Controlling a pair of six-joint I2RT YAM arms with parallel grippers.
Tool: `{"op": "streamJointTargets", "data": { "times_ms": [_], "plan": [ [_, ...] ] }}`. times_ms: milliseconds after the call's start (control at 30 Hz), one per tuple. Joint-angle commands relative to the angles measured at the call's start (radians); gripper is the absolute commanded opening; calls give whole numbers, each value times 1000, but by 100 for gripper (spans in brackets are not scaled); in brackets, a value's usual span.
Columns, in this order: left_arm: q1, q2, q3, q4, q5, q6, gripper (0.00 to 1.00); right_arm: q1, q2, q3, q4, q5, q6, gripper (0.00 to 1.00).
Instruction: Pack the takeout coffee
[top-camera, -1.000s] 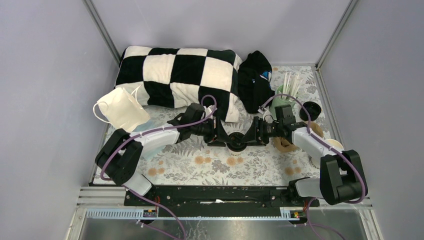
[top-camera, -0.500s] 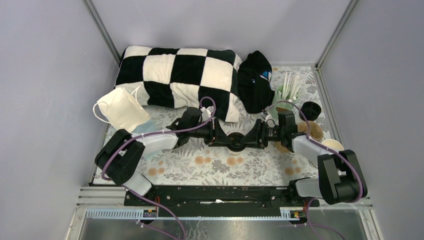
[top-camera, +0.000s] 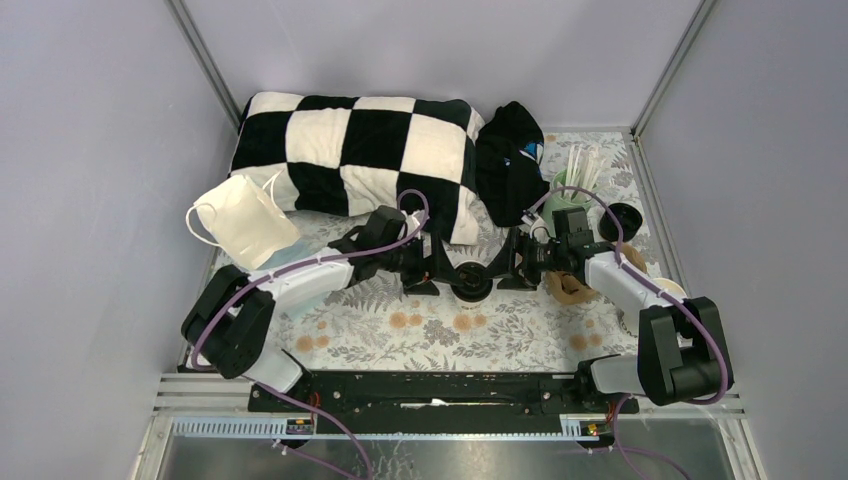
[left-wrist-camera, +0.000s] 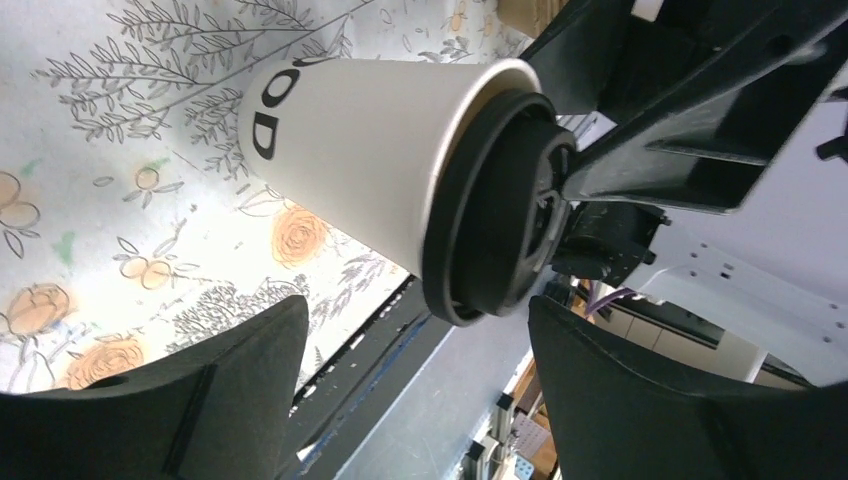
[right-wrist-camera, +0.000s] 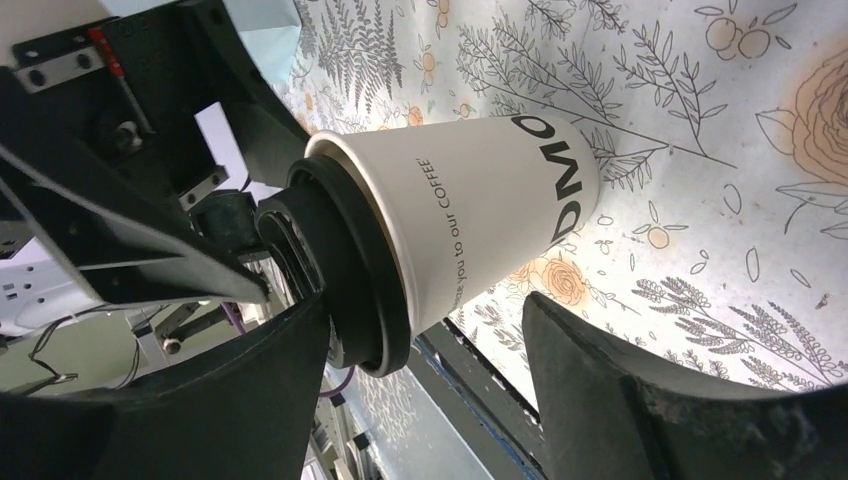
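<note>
A white paper coffee cup (top-camera: 471, 281) with black lettering, its black plastic lid (left-wrist-camera: 495, 205) resting askew on the rim, stands upright near the centre of the overhead view.

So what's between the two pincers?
A white paper cup with a round black plastic lid, upright between the left pincer and right pincer; top view.

One white paper cup (top-camera: 471, 281) with a black lid askew on it is standing at the centre of the surface (top-camera: 450, 340). A second black lid (top-camera: 621, 217) is showing at two o'clock; what is sitting under it cannot be told. One mint-green cup (top-camera: 562, 198) at one o'clock is holding white sticks (top-camera: 580, 165), too fine to count. One brown pulp carrier (top-camera: 570, 288) is lying at three o'clock. One checkered pillow (top-camera: 350, 160) is lying at eleven o'clock, one black cloth (top-camera: 508, 165) at twelve, one white bag at ten. Two arms are showing, each bearing one gripper: the left gripper (top-camera: 447, 276) and the right gripper (top-camera: 498, 272).
</note>
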Motion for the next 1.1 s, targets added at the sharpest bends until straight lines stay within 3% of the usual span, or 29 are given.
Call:
{"op": "streamJointTargets", "data": {
  "times_ms": [0, 100, 233, 400, 1067],
  "plan": [
    [16, -96, 12, 4, -16, -21, 86, 0, -10, 52, -76, 10, -43, 78],
    [47, -125, -27, 51, -11, -70, 84, 0, -10, 51, -60, -10, -35, 79],
    [82, -94, -44, 63, 8, -97, 64, 0, 23, 41, -9, -55, -18, 77],
    [81, -42, -29, 73, 22, -90, 51, 0, 48, 47, 7, -77, -21, 76],
    [35, 42, -35, 113, 16, -72, 48, 0, 49, 37, 31, 0, 13, 73]
  ]
}}
